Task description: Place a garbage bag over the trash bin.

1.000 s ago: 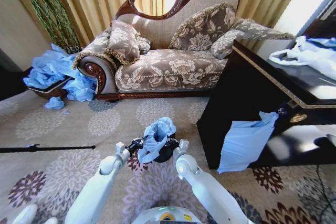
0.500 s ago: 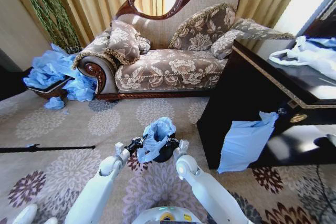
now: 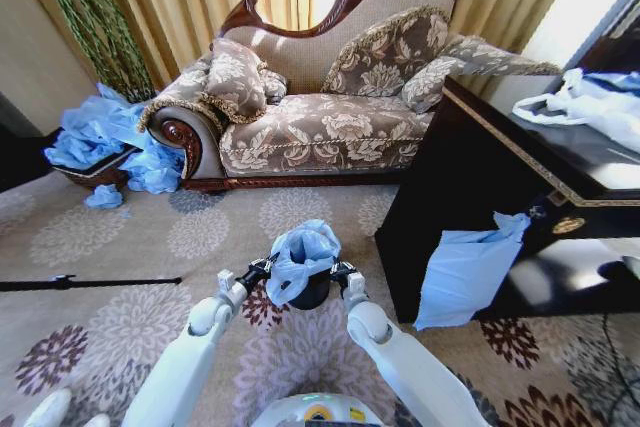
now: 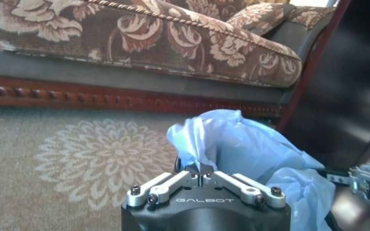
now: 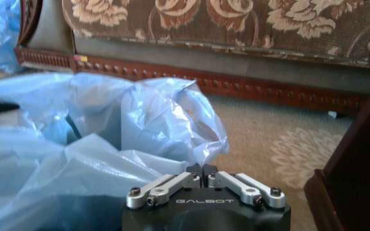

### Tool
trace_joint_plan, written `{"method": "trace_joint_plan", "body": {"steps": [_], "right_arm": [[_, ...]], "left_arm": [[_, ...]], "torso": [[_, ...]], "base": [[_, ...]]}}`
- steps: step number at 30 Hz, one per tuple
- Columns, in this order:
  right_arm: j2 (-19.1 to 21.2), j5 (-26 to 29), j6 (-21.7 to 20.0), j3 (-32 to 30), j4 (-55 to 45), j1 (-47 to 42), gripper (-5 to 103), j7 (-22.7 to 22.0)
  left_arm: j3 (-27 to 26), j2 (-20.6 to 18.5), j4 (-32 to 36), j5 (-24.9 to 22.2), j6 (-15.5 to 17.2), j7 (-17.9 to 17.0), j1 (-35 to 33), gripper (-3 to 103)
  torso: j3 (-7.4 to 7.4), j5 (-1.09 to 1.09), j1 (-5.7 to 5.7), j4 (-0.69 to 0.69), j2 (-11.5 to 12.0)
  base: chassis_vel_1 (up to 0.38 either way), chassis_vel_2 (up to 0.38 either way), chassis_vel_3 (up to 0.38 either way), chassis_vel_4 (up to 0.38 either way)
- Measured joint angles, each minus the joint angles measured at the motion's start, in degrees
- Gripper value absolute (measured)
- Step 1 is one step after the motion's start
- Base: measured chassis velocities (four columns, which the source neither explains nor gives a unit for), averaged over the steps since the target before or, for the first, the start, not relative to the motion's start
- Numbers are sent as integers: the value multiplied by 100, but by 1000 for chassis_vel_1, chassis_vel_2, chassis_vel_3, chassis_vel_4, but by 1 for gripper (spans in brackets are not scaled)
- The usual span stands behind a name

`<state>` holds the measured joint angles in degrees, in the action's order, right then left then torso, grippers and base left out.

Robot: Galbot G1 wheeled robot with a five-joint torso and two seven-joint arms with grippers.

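Both-sided, garbage bag (image 3: 302, 252) atop trash bin (image 3: 311, 291)

The garbage bag (image 3: 302, 255) hides the trash bin's (image 3: 312, 292) rim and mouth; just its lower wall shows. Both wrist views cut the bag off at their edges, and its folds leave the fingers' tips in sight.

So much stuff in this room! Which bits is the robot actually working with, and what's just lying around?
In use:
garbage bag, pinched by both end effectors
trash bin under it
left end effector
right end effector

Lying about:
sofa
heap of blue bags
white bag
dark cabinet
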<state>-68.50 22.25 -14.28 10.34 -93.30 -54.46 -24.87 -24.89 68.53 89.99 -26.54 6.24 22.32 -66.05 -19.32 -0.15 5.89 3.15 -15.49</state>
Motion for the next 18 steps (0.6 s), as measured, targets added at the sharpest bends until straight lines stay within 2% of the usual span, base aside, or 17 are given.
{"method": "trace_joint_plan", "body": {"steps": [9,18], "right_arm": [[239,-20,-63,-3,-95,-129,0,166],[420,143,-83,-40,-108,-200,0,381]], "left_arm": [[-128,60,-17,-133,57,-91,-181,0],[-188,147,-319,-119,60,-59,-225,0]], "torso": [[0,0,0,0,0],[0,0,0,-1,0]], "base": [[0,0,0,0],[0,0,0,0]]}}
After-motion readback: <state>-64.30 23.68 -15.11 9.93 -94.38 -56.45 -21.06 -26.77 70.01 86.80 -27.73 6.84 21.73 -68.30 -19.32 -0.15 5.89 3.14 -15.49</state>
